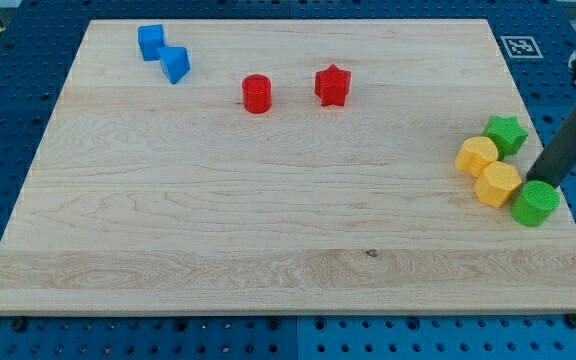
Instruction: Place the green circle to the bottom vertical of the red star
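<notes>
My tip (545, 183), a bare rod without fingers, touches the green circle (535, 203) at the board's right edge; pushing leftward must skirt the yellow blocks (489, 170) toward below the red star (332, 85).

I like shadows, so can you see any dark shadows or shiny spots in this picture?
In the camera view, light is soft and even: the red star and green circle cast only faint shadows, the wooden board shows no glare, and my tip is slightly blurred beside the green circle.
</notes>
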You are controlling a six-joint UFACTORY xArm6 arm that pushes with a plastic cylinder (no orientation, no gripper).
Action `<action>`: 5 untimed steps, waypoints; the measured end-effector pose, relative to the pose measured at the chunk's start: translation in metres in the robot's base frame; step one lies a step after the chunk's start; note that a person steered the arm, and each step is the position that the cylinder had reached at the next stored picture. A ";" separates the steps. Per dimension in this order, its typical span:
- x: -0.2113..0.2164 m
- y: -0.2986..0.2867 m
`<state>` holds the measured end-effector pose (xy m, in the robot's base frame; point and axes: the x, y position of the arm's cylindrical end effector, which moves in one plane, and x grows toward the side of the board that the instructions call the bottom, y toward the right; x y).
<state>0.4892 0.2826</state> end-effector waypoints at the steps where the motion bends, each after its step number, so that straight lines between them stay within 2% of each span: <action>1: 0.015 -0.001; 3: 0.031 -0.048; 5: 0.055 -0.036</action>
<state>0.5440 0.2465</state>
